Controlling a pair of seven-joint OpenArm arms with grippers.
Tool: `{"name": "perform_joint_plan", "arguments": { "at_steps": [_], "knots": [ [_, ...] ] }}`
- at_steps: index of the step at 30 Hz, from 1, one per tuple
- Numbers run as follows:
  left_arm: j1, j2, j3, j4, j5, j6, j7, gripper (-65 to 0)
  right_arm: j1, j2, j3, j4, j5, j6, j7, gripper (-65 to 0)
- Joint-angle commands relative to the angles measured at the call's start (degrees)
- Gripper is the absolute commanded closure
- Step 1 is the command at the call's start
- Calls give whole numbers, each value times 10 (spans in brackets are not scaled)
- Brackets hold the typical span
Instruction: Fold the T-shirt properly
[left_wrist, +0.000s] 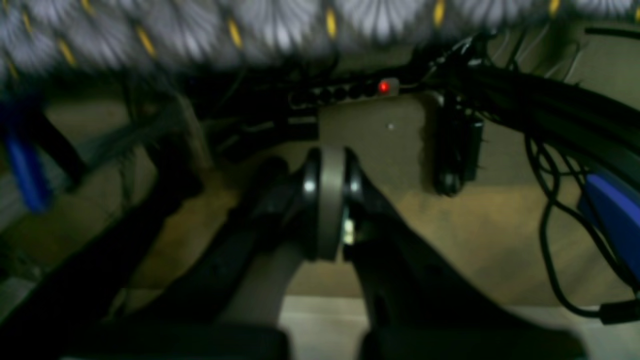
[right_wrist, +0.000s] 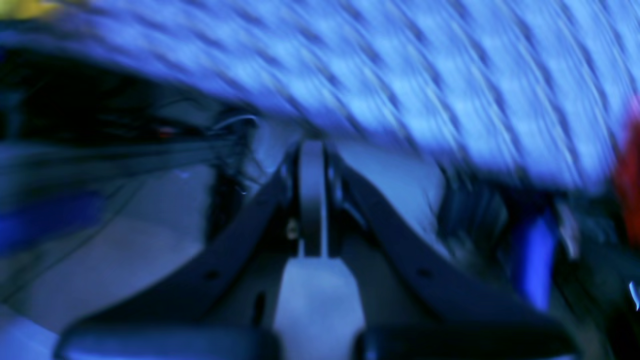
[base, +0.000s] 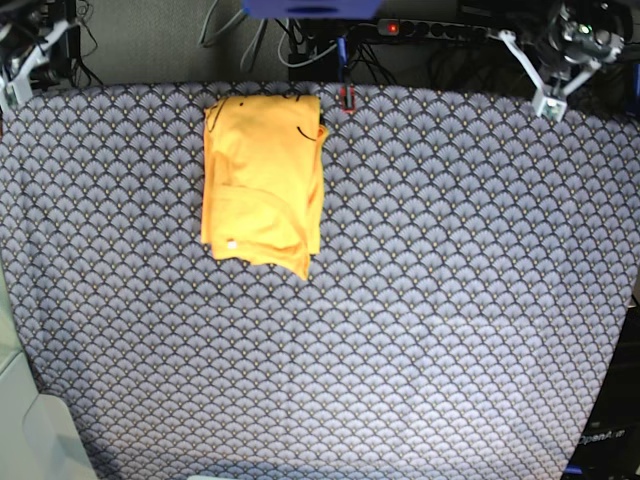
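The yellow-orange T-shirt (base: 262, 180) lies folded into a compact, roughly rectangular bundle on the far left-centre of the table, its small white tag (base: 232, 243) near the front left corner. Neither gripper touches it. My left gripper (base: 548, 100) is pulled back at the far right corner of the table; in its wrist view the left gripper (left_wrist: 325, 155) is shut with nothing between its fingers. At the far left corner sits my right gripper (base: 15, 88), and in its own view the right gripper (right_wrist: 312, 150) is likewise shut and empty, with the patterned cloth blurred above it.
A blue-grey scale-patterned cloth (base: 420, 300) covers the whole table. Behind the far edge run a power strip with a red light (base: 392, 27) and several cables (left_wrist: 545, 235). A small red object (base: 347, 98) lies at the far edge beside the shirt.
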Motion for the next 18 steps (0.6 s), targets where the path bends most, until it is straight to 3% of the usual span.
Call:
{"name": "perform_joint_plan", "arguments": {
  "at_steps": [1,5,10,14,18],
  "knots": [
    [15,0,-2,-10,-2,1,-18,0,-6,-13,16,-3,-24,4,11,0],
    [40,11,34,-98,-1,1,-104,0,-5,-78,60,-48,-140,4,88,0],
    [45,25,106,-248,-1,3,-248,0,5,-143,105,-129,-247,4,237,0],
    [13,47,140,-408,12,7,-405,0,37,-153,113,-254,-316,4,325,0],
    [-56,89,141,-613,65,7,-546,0,110,-138,115,-429,-403,4,395,0]
  ]
}}
